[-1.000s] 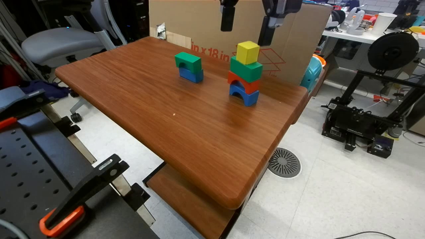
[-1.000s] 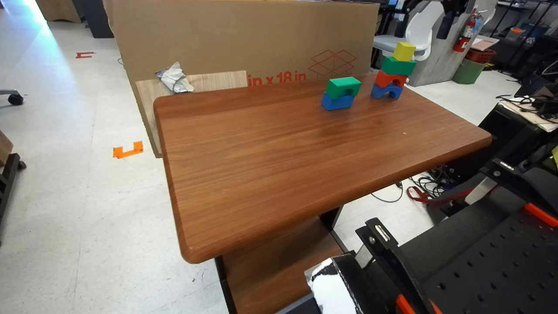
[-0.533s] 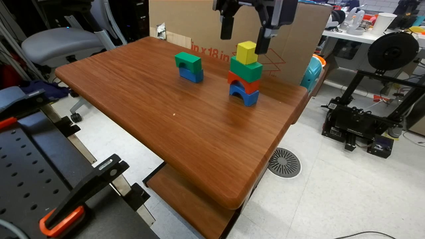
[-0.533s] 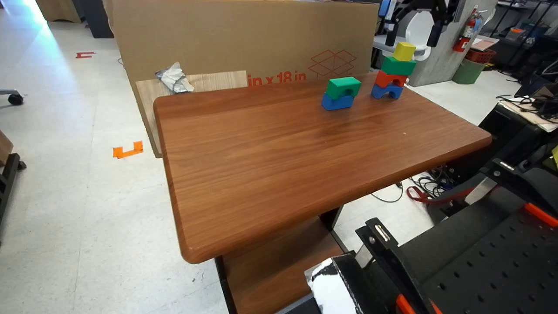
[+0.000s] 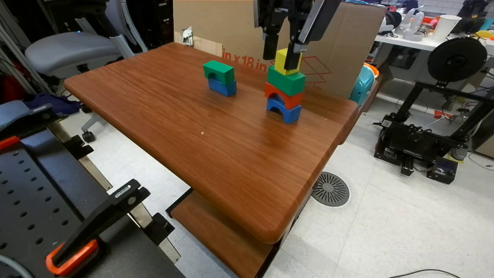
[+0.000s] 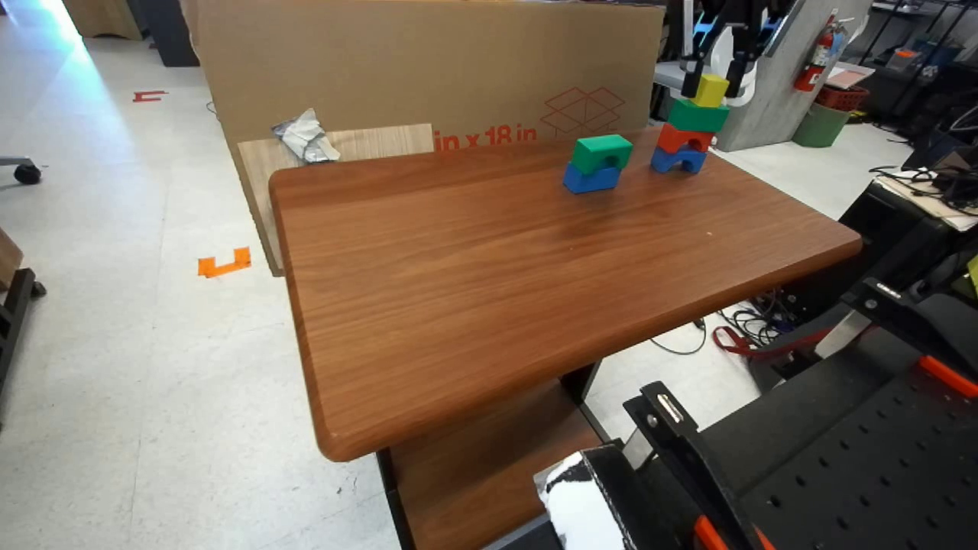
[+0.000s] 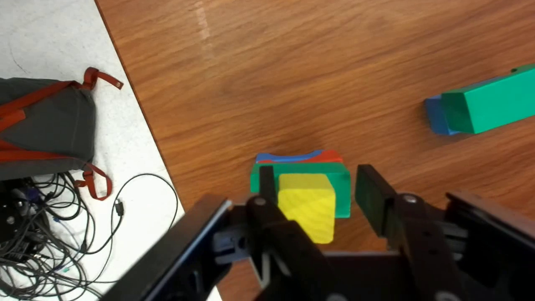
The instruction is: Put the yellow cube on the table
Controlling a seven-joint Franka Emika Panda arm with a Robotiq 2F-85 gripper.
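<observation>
The claw [image 7: 317, 182] hangs low with its fingers [image 7: 372, 196] spread astride the yellow cube [image 7: 311, 207]; in the wrist view I can see daylight between the cube and the finger right of it, though whether the left one touches, I can't tell. The cube sits atop a stack: beneath it a green block [image 5: 286, 82], then a red arch [image 5: 293, 101], then a blue arch [image 5: 292, 115] standing on the worktop [image 5: 173, 104]. Left of that stack, in both exterior views, a green arch [image 5: 219, 69] rests on a blue block [image 5: 222, 88]. Behind, along the top of the frame, stands a big cardboard box [image 6: 428, 69] with red print. Farther out, an exterior view has a grey chair [image 5: 73, 50] upper left.
</observation>
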